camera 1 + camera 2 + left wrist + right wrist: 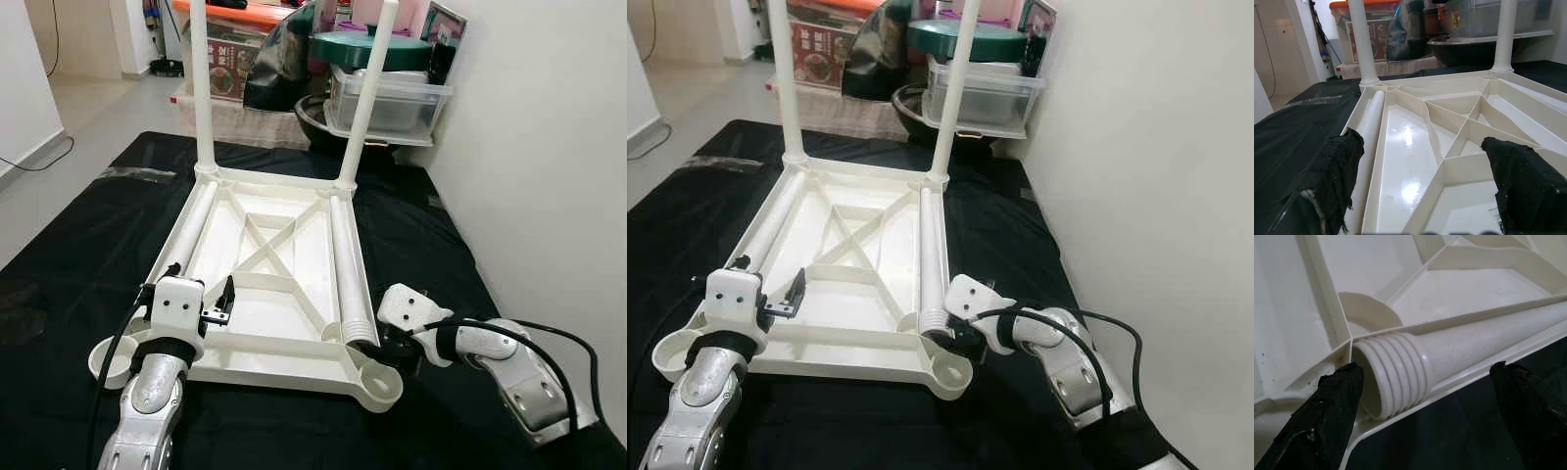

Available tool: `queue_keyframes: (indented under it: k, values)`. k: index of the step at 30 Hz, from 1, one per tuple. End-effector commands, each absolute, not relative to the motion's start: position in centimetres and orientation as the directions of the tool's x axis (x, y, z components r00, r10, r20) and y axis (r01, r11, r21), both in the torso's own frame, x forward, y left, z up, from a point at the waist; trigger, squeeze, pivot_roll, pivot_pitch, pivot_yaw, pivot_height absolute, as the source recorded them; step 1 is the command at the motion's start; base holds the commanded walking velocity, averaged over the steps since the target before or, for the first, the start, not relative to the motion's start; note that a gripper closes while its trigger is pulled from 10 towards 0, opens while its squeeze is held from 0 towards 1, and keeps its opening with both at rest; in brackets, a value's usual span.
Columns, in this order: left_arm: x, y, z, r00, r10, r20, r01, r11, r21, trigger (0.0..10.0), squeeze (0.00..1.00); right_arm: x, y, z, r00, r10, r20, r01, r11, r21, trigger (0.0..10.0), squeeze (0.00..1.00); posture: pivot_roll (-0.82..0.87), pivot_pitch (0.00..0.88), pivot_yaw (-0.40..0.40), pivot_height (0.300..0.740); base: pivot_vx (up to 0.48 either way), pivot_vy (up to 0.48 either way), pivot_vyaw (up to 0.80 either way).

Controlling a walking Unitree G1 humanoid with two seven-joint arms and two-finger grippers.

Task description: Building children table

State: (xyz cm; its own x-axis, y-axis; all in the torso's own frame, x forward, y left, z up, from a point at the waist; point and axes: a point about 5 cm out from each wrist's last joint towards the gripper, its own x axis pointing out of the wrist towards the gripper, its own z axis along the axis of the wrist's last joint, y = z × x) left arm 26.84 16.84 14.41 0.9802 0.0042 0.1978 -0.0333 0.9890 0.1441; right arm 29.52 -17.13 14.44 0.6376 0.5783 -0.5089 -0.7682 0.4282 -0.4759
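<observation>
Two legs [202,83] are standing on the upturned table [284,257] — both grippers, left [201,294] and right [1425,387], are gaping, the right around a loose leg [349,262]

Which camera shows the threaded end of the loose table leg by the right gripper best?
The right wrist view: the threaded end sits close up between the open right gripper, ridges distinct. The left eye view shows it small beside the corner socket, the right eye view likewise. The left wrist view shows the leg's far stretch, not the threads.

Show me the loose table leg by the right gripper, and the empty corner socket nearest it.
loose table leg [1400,374], right wrist view, on its threaded end.
corner socket [380,384], left eye view, on its round rim.
</observation>
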Motion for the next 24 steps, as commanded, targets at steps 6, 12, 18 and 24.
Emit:
queue_keyframes:
  k: [6, 12, 18, 24]
  values:
    - [26.8, 16.7, 14.1, 0.982, -0.002, 0.188, -0.028, 0.987, 0.158, 10.0, 0.00, 30.5, -17.7, 14.1, 0.680, 0.503, -0.533, -0.732, 0.425, -0.533, 10.0, 0.00, 0.06, 0.000, -0.139, 0.740, 0.000, 0.000, 0.00]
    - [26.8, 16.7, 14.1, 0.982, 0.003, 0.187, -0.033, 0.987, 0.159, 10.0, 0.00, 31.9, -18.0, 14.7, 0.790, 0.412, -0.455, -0.614, 0.536, -0.580, 10.0, 0.00, 0.06, 0.000, -0.144, 0.740, 0.000, 0.000, 0.00]
    - [26.6, 16.8, 14.1, 0.983, 0.006, 0.185, -0.036, 0.986, 0.160, 10.0, 0.00, 32.5, -17.7, 16.0, 0.900, 0.351, -0.261, -0.437, 0.722, -0.536, 2.1, 0.00, 0.06, 0.000, -0.142, 0.740, 0.000, 0.000, 0.00]
    - [26.6, 16.8, 14.0, 0.983, 0.005, 0.183, -0.035, 0.986, 0.161, 10.0, 0.00, 31.7, -17.3, 15.8, 0.925, 0.322, -0.200, -0.379, 0.788, -0.486, 0.0, 0.00, 0.05, 0.000, -0.137, 0.740, 0.000, 0.000, 0.00]
